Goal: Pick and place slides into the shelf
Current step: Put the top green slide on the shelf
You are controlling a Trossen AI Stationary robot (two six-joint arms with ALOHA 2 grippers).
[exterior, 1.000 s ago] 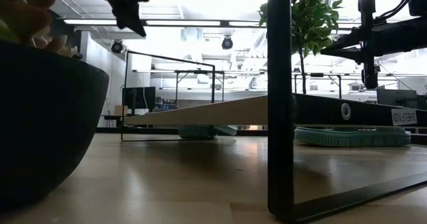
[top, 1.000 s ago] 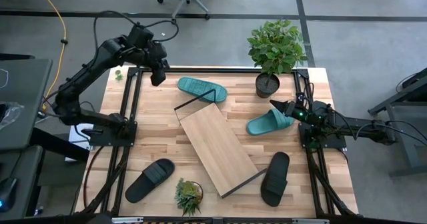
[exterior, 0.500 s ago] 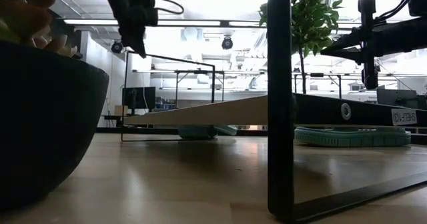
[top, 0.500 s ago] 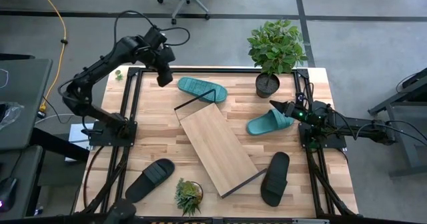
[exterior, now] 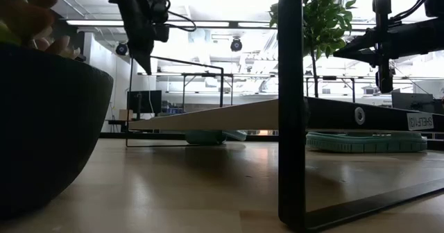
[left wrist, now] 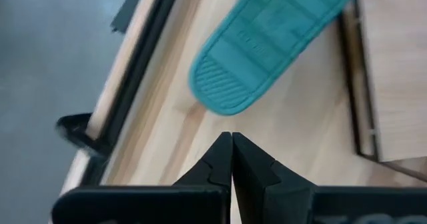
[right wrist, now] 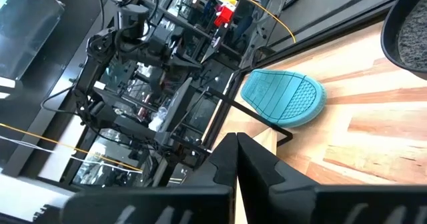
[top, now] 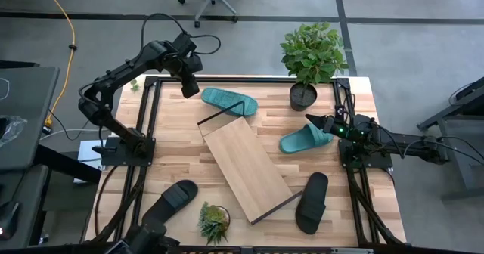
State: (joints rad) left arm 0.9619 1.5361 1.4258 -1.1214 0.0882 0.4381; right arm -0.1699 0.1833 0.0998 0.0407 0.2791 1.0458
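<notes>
The left tool (top: 188, 90) is hanging clenched and empty in the upper left of the high view, just beside the heel end of a teal slide (top: 228, 100) lying on the tabletop (top: 174, 144). That slide is lying just beyond the far end of the shelf (top: 247, 167) — the slanted board at frame centre. The right tool (top: 310, 119) is waiting at the right, clenched too, just beside the second teal slide (top: 304, 139). Two black slides (top: 169, 204) are lying toward the bottom edge — one on each side of the shelf.
</notes>
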